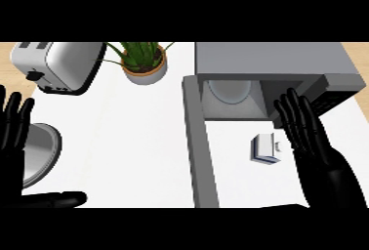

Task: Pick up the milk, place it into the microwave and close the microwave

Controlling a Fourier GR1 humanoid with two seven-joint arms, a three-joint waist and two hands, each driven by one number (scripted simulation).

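Flat black right robot hand [306, 129], boxy milk [265, 148]

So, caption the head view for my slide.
Open right hand beside the milk, microwave door open.

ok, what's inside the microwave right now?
Inside the open microwave only the round turntable plate shows. The milk sits outside on the counter. The right hand covers the cavity's right side, so that part can't be seen.
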